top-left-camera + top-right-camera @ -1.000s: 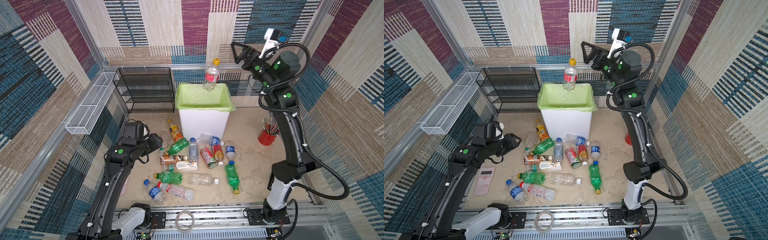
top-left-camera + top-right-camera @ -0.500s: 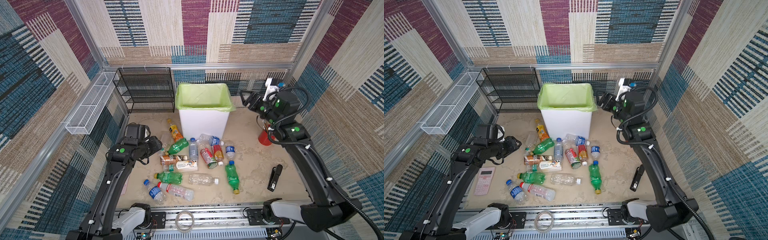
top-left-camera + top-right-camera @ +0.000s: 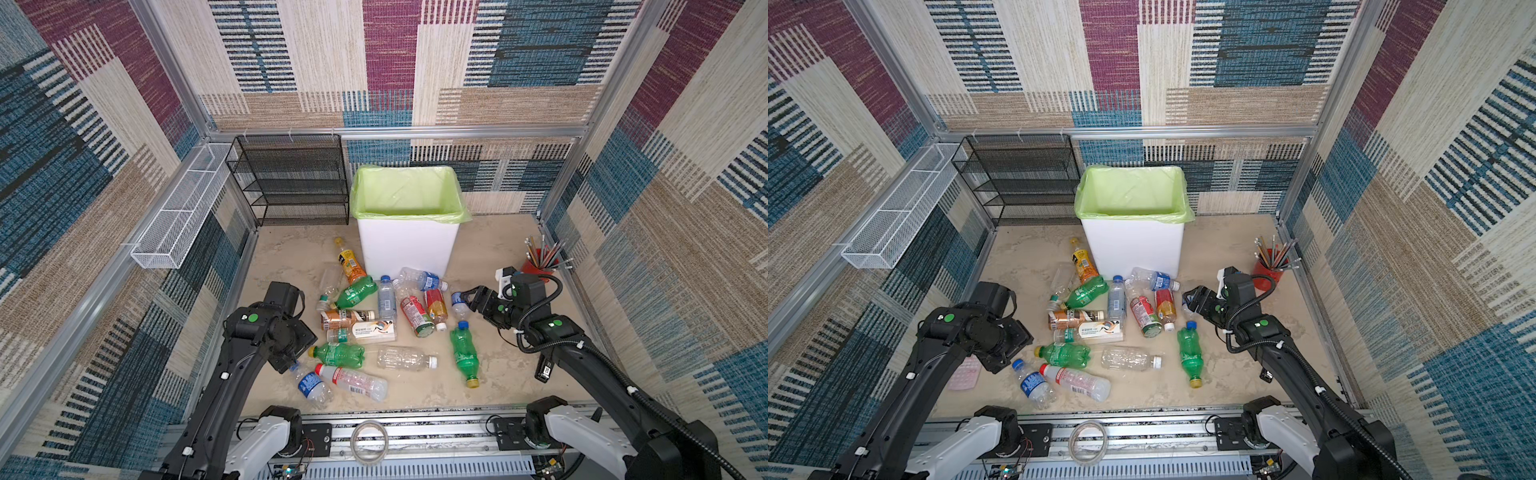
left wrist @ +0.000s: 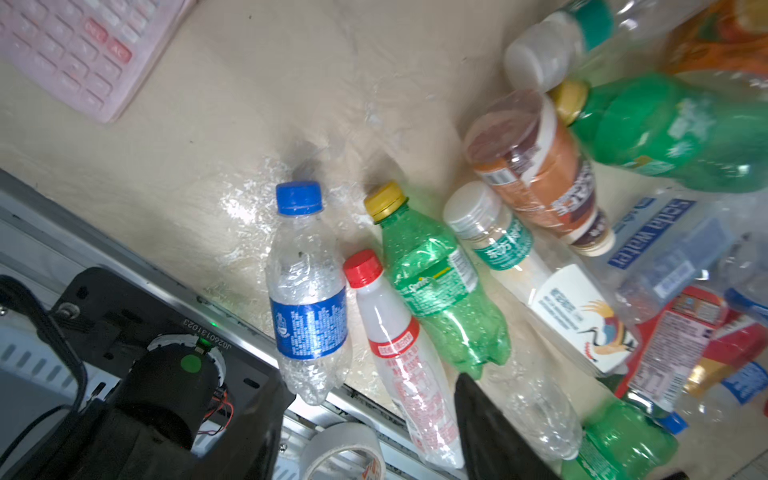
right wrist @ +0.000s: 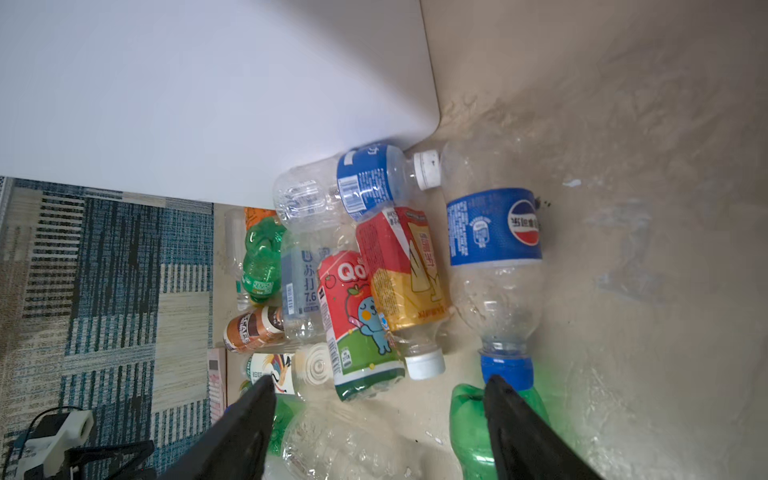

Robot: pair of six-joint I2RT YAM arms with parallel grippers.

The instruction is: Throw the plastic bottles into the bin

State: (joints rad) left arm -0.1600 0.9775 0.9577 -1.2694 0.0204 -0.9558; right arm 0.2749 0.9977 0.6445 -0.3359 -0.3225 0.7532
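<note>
Having dropped from above the bin (image 3: 409, 249), the right hand (image 5: 380, 380) is hovering released and empty over the counter (image 3: 505, 249), with the Pepsi-labelled bottle (image 5: 494, 232) lying just ahead of its fingers (image 5: 511, 415) near the bin's front corner. The left hand (image 3: 289, 358) is hanging by the crumpled blue-capped bottle (image 3: 311, 384) near the counter's front edge; its grip I cannot tell.

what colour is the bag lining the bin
Light green. The bag, folded over the rim of the white bin, shows best in a top view.
</note>
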